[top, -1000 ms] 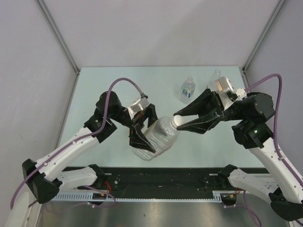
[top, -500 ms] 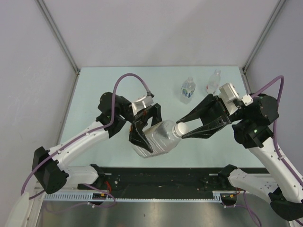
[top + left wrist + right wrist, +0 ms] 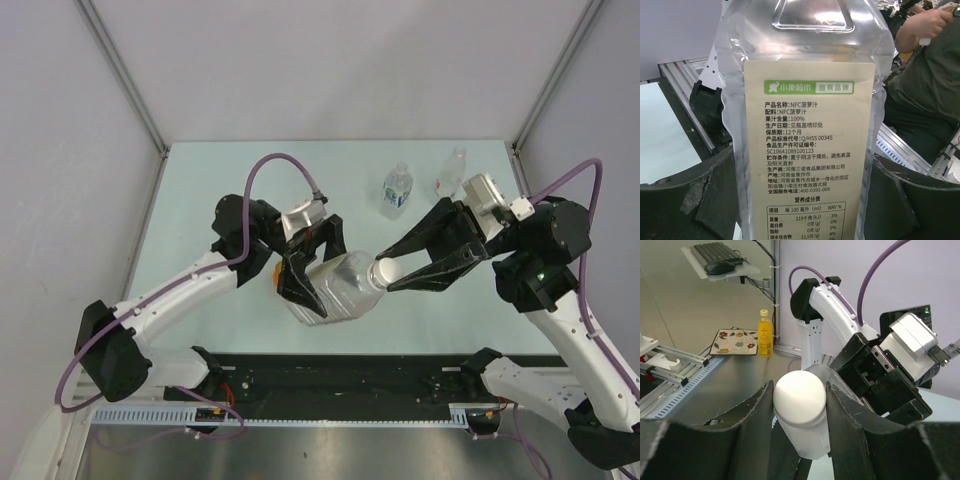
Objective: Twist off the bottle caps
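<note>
We hold the largest bottle [image 3: 340,292] over the bench [image 3: 200,190], left pincer [image 3: 312,268] clamped round its body; long axis runs left-right, neck pointing right; right pincer [image 3: 384,270] pinches its white cap [image 3: 800,390].

The large bottle [image 3: 805,50] is overrunning the left wrist view, its label [image 3: 809,135] getting cut off at the bottom edge, while the fingers [image 3: 752,440] of the right gripper [image 3: 800,390] are hiding most of its body beneath the white cap [image 3: 800,396].

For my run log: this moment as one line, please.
left gripper: holds large bottle | right gripper: shut on white cap | cap: on
</note>
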You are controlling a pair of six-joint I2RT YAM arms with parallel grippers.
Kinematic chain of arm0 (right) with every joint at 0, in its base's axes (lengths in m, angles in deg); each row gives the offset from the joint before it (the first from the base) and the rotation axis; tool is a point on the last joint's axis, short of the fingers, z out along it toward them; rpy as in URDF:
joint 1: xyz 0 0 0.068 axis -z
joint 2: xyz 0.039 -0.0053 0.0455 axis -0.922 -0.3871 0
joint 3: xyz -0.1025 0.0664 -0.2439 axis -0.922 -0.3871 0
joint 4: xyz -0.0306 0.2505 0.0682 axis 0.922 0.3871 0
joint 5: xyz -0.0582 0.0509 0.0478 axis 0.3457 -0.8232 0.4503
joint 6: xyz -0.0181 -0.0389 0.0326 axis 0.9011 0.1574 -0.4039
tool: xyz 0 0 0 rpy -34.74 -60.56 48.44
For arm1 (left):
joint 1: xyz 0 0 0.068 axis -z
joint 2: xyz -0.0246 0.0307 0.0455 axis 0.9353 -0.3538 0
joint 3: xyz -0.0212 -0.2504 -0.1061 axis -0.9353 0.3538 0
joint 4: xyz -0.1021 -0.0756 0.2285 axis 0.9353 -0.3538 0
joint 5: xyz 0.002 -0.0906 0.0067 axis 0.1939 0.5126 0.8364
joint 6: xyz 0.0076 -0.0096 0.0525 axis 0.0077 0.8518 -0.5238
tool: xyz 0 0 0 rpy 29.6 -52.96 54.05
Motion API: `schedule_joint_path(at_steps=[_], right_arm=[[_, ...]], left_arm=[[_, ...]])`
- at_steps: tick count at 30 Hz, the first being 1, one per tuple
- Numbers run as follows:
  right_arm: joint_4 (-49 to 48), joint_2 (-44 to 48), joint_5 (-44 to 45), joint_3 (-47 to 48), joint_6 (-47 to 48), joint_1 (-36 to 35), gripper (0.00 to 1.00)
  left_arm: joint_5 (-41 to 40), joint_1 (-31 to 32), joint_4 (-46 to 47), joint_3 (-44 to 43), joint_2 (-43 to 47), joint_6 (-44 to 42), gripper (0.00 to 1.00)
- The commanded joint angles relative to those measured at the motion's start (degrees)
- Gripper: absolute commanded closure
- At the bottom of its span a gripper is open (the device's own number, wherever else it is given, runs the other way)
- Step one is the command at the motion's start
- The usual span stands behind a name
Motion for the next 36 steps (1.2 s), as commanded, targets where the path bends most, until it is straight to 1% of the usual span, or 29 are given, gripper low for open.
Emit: schedule_joint_path(at_steps=[1,3,7,10,13,14,16,17,19,20,21,22,23,24,25,26,28,29,31,32,33,34,35,36], right_arm=[[1.57,2.21,-1.11,-0.03,-2.01,1.65,1.0],[1.22,2.83,0.91,-0.03,-2.1,2.87,1.0],[0.33,3.01,1.8,0.58,-3.42,3.93,1.0],[1.21,2.92,2.5,1.63,-2.89,4.29,1.0],[4.28,3.1,6.18,2.69,-0.87,5.25,1.0],[7.77,3.79,11.76,3.48,1.4,5.6,1.0],[10.87,4.67,18.29,3.75,4.22,6.22,1.0],[13.75,5.64,25.89,3.75,6.58,6.48,1.0],[16.14,6.17,32.88,3.84,8.44,6.4,1.0],[19.03,6.43,39.61,3.92,9.41,6.48,1.0],[20.1,6.61,42.47,3.93,10.63,6.49,1.0],[21.33,6.61,45.71,3.93,11.17,6.49,1.0],[23.69,6.44,52.71,3.84,11.26,6.49,1.0],[25.02,6.0,55.91,3.92,11.61,6.49,1.0],[26.34,5.65,58.64,3.84,11.88,6.49,1.0],[28.79,5.21,63.28,3.84,12.14,6.31,1.0],[30.65,3.89,68.05,3.14,11.96,6.05,1.0],[30.92,3.63,72.07,2.44,12.23,5.7,1.0],[30.48,3.01,77.62,-0.36,13.1,3.07,1.0],[29.79,2.75,82.7,-1.34,13.89,1.75,1.0],[29.17,2.48,85.88,-2.31,14.6,-2.09,1.0],[28.21,1.61,91.83,-4.66,16.6,-4.13,1.0],[26.28,0.99,94.5,-5.56,17.41,-6.15,1.0],[25.57,0.03,96.87,-6.18,18.02,-9.83,1.0]], left_arm=[[-6.4,-2.97,2.91,-1.3,0.21,-0.49,1.0],[-6.93,-3.67,2.73,-0.24,0.48,-0.84,1.0],[-7.37,-4.29,0.72,0.47,1.36,-2.68,1.0],[-7.46,-4.38,-3.94,0.2,1.97,-6.46,1.0],[-8.24,-4.64,-9.3,0.12,2.5,-10.76,1.0],[-8.59,-4.73,-12.53,0.2,2.76,-13.3,1.0],[-10.0,-5.26,-15.89,0.38,3.64,-16.04,1.0],[-10.61,-5.52,-19.64,0.47,3.9,-18.92,1.0],[-13.59,-6.31,-23.88,0.64,5.31,-22.19,1.0],[-15.35,-6.66,-28.51,0.64,5.92,-25.68,1.0],[-17.45,-7.53,-30.99,0.64,6.62,-27.2,1.0],[-22.78,-8.24,-33.11,0.73,8.02,-28.6,1.0],[-25.36,-8.77,-35.91,1.25,8.82,-29.84,1.0],[-28.87,-9.82,-37.51,1.26,9.61,-30.54,1.0],[-35.69,-10.35,-41.79,1.17,11.18,-31.51,1.0],[-39.5,-10.7,-43.74,0.91,11.98,-33.69,1.0],[-46.88,-10.79,-48.48,0.38,14.35,-35.64,1.0],[-54.05,-10.79,-50.25,0.12,15.23,-36.43,1.0],[-61.47,-10.79,-52.89,-0.06,16.91,-36.88,1.0],[-67.69,-10.79,-53.69,-0.15,18.83,-36.88,1.0],[-70.62,-10.79,-54.39,-0.24,19.63,-37.05,1.0],[-73.26,-10.79,-55.7,-0.24,20.6,-37.32,1.0],[-77.55,-10.79,-56.24,-0.24,22.17,-37.84,1.0],[-79.42,-10.79,-56.85,-0.24,22.97,-38.11,1.0]])
